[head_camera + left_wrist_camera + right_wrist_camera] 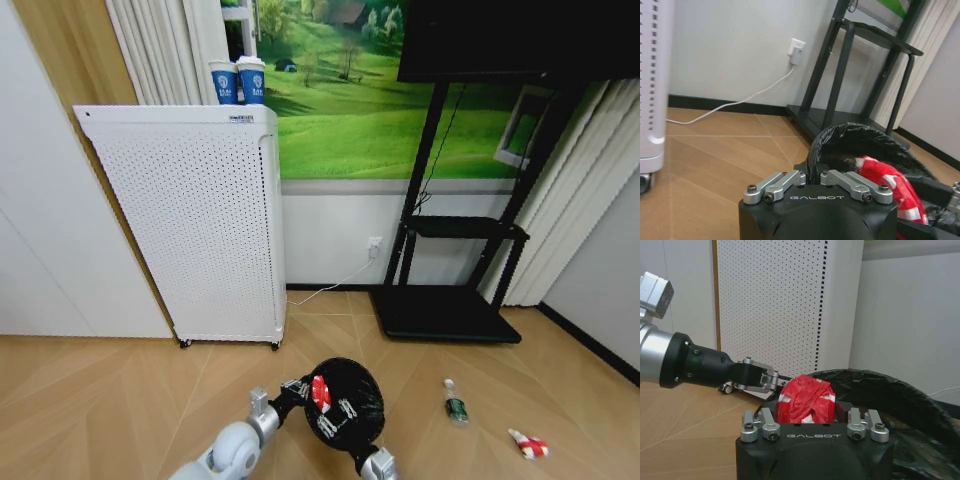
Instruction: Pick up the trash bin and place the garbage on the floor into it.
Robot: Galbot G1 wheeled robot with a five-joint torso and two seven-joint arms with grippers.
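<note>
Left claw point(296, 392) grips the round black bag-lined trash bin's point(352, 385) rim; right claw point(322, 405) releases a red-and-white crumpled piece point(320, 391) over it.

The right gripper point(330, 420) fingertips are hidden behind a red-and-white piece point(805, 401) it seemingly releases; the trash bin point(347, 400) base is cut off, and the bottle point(455, 403) label is unreadable

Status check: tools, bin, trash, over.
Left tool shut on bin rim. Right tool releasing red wrapper over bin. Bottle, second wrapper on floor.
</note>
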